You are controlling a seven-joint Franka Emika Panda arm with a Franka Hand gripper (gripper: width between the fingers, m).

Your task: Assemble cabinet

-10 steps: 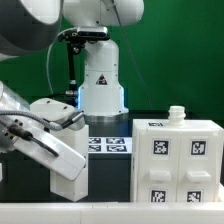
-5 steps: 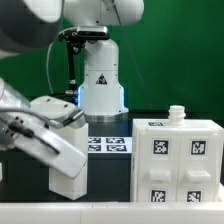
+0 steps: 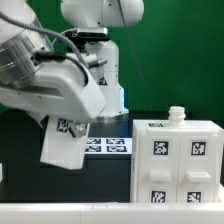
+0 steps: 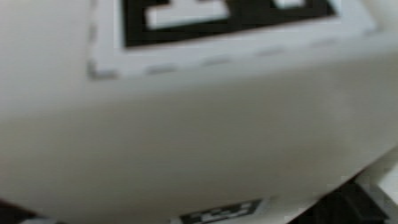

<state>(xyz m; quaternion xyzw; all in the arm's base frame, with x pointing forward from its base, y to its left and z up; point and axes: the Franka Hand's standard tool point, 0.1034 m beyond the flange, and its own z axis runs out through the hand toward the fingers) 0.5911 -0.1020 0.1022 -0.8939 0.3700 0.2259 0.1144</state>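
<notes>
The claw, hidden behind the arm, grips a white tagged cabinet piece point(image 3: 66, 143) tilted above the bench point(image 3: 110, 170); the cabinet body point(image 3: 178, 160) stands at the exterior view's right bench edge, beside the marker board point(image 3: 108, 146)

Cabinet point(image 3: 176, 158) looks smooth matt white plastic, tags printed black-on-white. Held piece point(image 3: 64, 145) same plastic. Arm point(image 3: 55, 75) shell glossy white.
</notes>
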